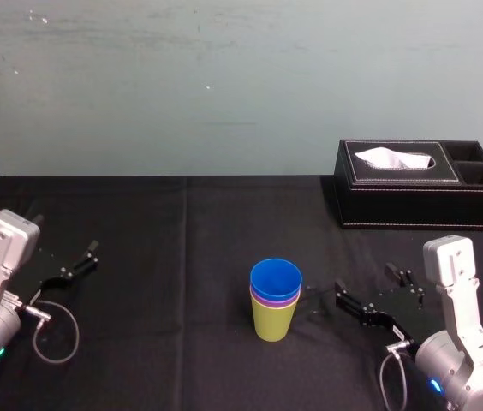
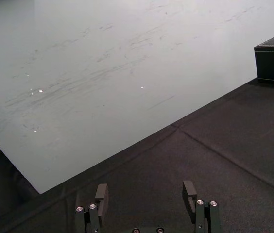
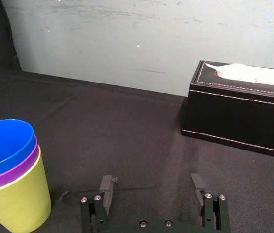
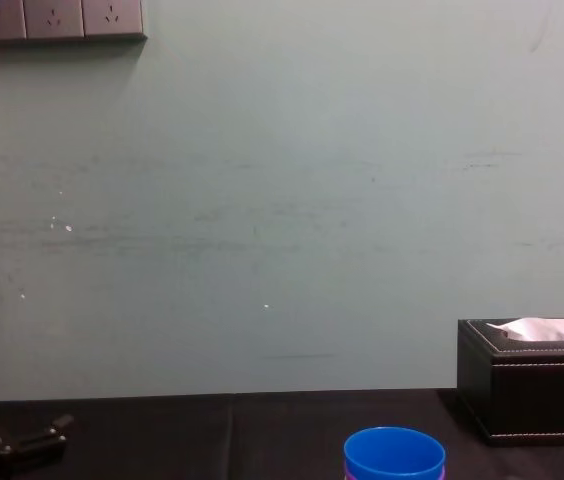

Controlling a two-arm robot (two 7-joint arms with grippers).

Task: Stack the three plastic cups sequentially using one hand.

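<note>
Cup stack (image 1: 274, 308) standing complete, blue cup (image 1: 276, 278) topmost; right gripper (image 3: 151, 178) hovering beside stack, left gripper (image 2: 145, 185) well apart, both jaws open; retreat straight back, avoiding stack

Black tissue box (image 1: 413, 184) on black tablecloth (image 1: 181, 248), right rear

Blue cup (image 3: 3, 143), purple cup (image 3: 10, 174), yellow-green cup (image 3: 15, 204)

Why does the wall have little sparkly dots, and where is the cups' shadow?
Left wrist view: the wall shows bright glinting specks. Head view: the stacked cups are evenly lit, no glare, and the black cloth hides any shadow. Right wrist view: the open right gripper barely stands out against that cloth.
</note>
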